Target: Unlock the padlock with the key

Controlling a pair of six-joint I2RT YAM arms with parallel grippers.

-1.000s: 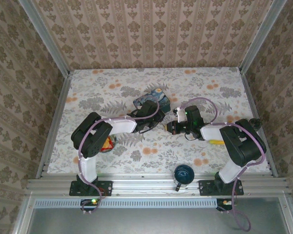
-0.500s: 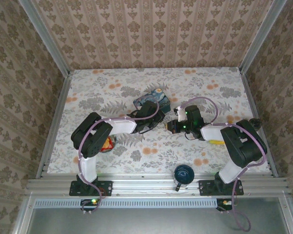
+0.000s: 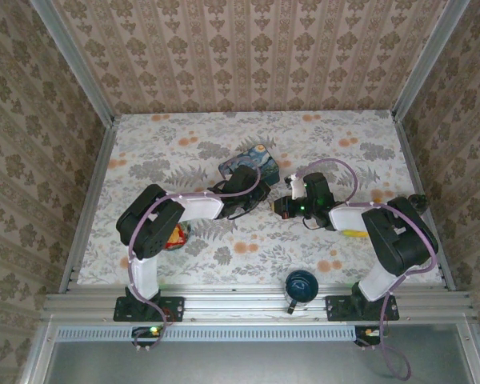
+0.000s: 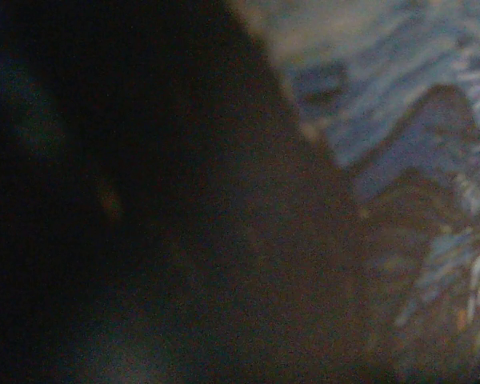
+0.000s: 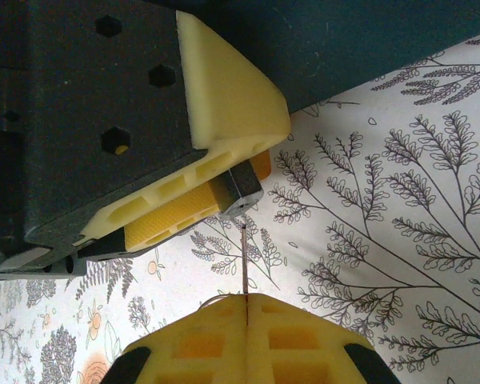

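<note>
Right wrist view: a small, dark-bodied padlock [image 5: 242,192], blocky and matt with square corners, sits clamped between the left gripper's fingers [image 5: 232,104]. They are moulded yellow plastic with ribbed cut-outs, a pale wedge above and a deeper orange-yellow pad below.
Key: a thin silvery metal key [image 5: 246,260], seen edge-on as a straight sliver, runs from the right gripper up to the padlock's lower face. Whether its tip is inside the lock cannot be told.
Right gripper [image 5: 246,310]: the yellow pads are pressed flat together on the key's near end, with no gap between them.
Left gripper [image 3: 258,198]: closed onto the padlock, jaws only as far apart as the lock's body.
Arm pose, top external view: both arms are folded at the elbow and reach inward, so the right gripper [image 3: 282,208] faces the left one tip to tip at mid-table.
Padlock's place: held over the flower-and-fern printed cloth [image 3: 224,144], between the two grippers.
Tin: a flat rectangular tin painted in swirling blue and yellow [image 3: 252,160] lies just beyond the left gripper. In the left wrist view it is a blue blur [image 4: 400,104] beside a dark mass.
Edges: patterned wallpaper walls [image 3: 248,56] close three sides, and a ribbed aluminium rail [image 3: 256,302] closes the near side.
Open room: bare cloth lies behind and to the left of the tin. A round dark blue mug [image 3: 302,286] stands near the rail.
</note>
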